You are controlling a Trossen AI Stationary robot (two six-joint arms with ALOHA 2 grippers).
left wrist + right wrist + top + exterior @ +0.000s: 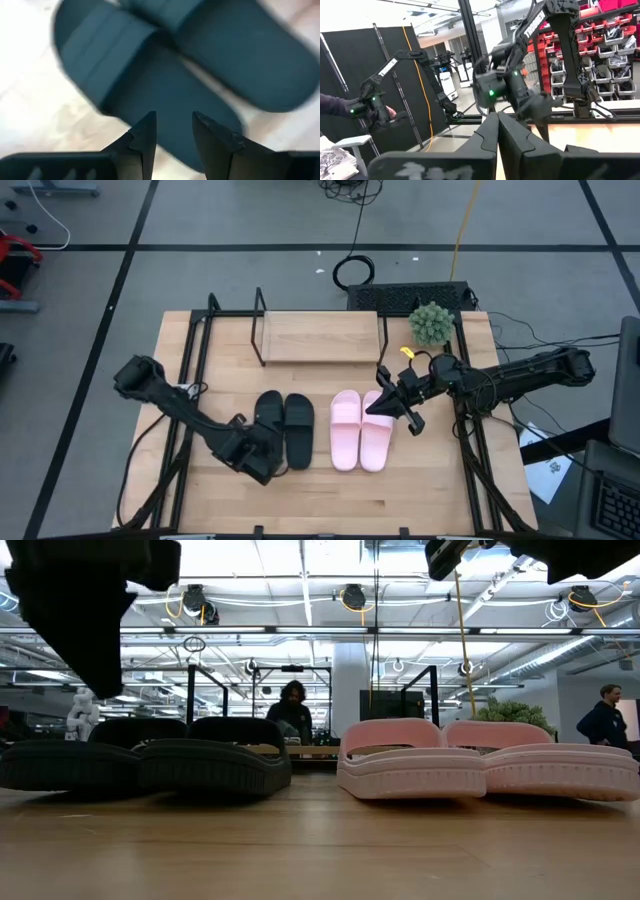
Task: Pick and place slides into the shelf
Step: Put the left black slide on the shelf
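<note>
Two black slides (284, 428) (145, 755) and two pale pink slides (359, 430) (480, 765) lie sole-down side by side on the tabletop. The shelf (320, 336), a wire frame with a light board, stands behind them near the far edge. My left gripper (262, 458) (174, 127) is open and hovers over the heel end of the left black slide (165, 95), above it in the low view. My right gripper (372, 410) (497, 121) is shut and raised over the outer edge of the right pink slide.
A small green plant (432, 323) stands at the table's far right corner, beside the shelf. Black frame rails (195, 350) run along the table's left and right sides. People show in the room beyond the table (292, 705).
</note>
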